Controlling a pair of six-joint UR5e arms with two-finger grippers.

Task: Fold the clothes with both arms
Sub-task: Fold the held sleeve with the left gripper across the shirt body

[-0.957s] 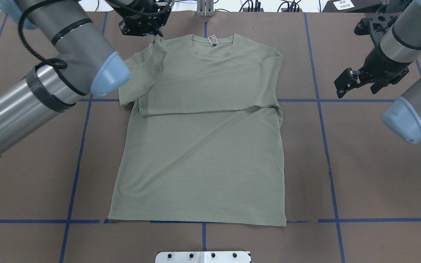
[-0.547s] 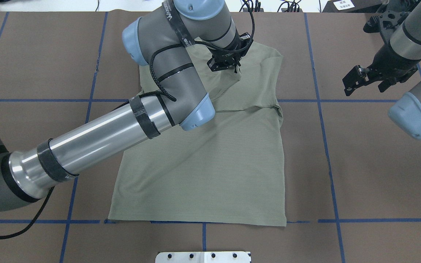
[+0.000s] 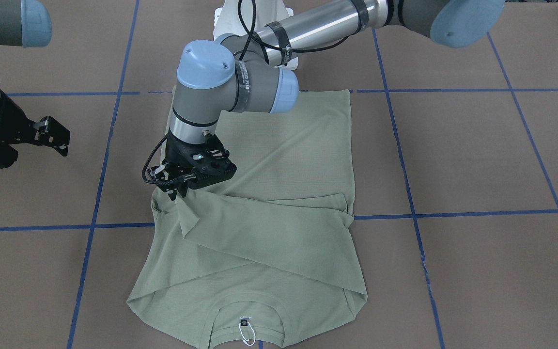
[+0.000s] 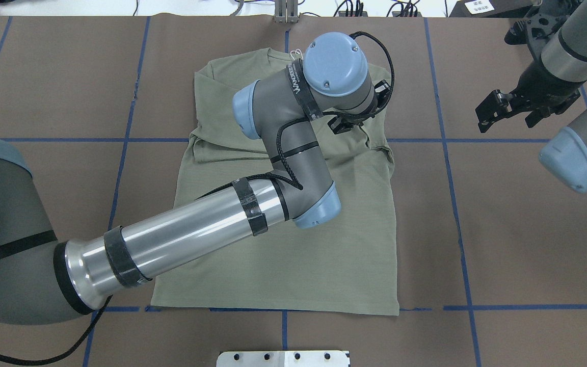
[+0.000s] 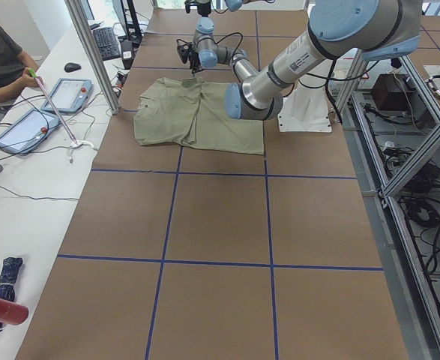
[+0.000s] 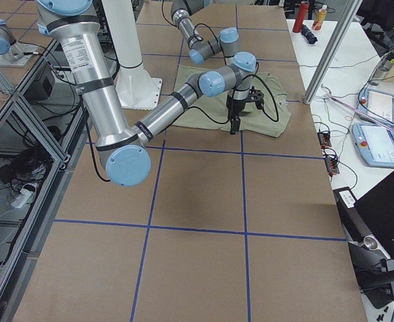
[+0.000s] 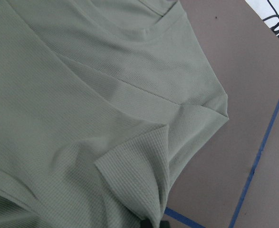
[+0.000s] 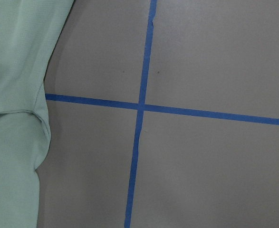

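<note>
A brown table covering (image 4: 528, 229) spreads beneath and all around the left pincer (image 3: 177, 193), marked into large squares by blue tape lines (image 4: 456, 204). Beyond the pincer, on the operators' side, a white bench (image 5: 25, 187) carries two tablet-like pendants (image 5: 76, 95), a keyboard (image 5: 106, 43) and a mouse (image 5: 72, 67), behind an aluminium post (image 5: 94, 56). Behind the pincer, a metal frame (image 5: 407, 150) stands over grey floor (image 5: 429, 315) strewn with cables (image 5: 429, 210). The light is even.

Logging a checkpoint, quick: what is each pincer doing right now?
Left pincer: opening, letting go of a fold of the shirt.
Right pincer: open, empty, beside the shirt.
</note>
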